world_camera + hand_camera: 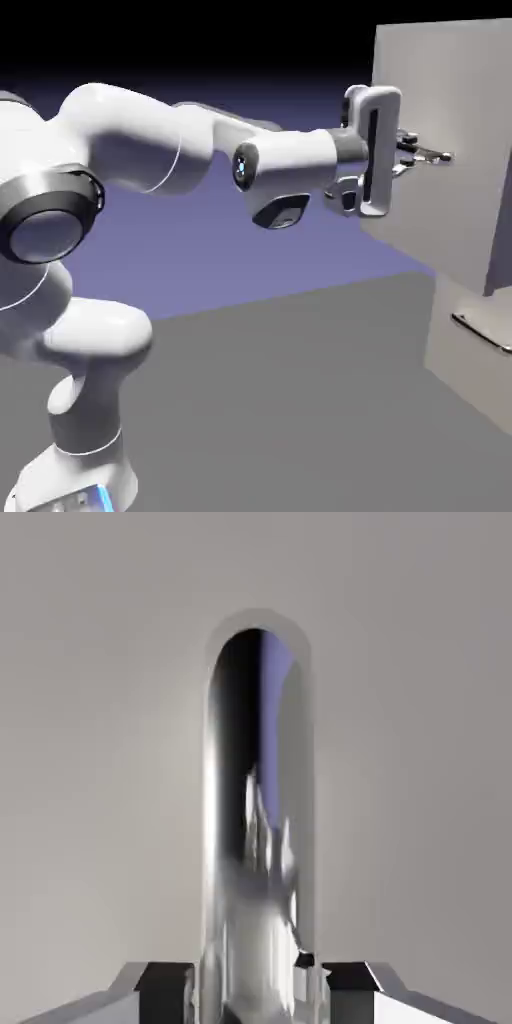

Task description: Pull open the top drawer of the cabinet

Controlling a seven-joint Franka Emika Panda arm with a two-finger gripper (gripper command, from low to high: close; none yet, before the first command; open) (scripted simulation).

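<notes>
Top drawer point(440, 130) bar handle point(258, 812) sits clamped between the fingers of the narrow-shut claw point(418, 152), its long axis crossing them; the cabinet point(470, 345) lies straight ahead, the arm behind.

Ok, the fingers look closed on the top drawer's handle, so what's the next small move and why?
Probably pull the gripper straight back from the cabinet. In the hand view the handle sits between the two fingertips, shut on it. The exterior view shows the top drawer already standing out from the cabinet, so more pulling should open it further.
</notes>
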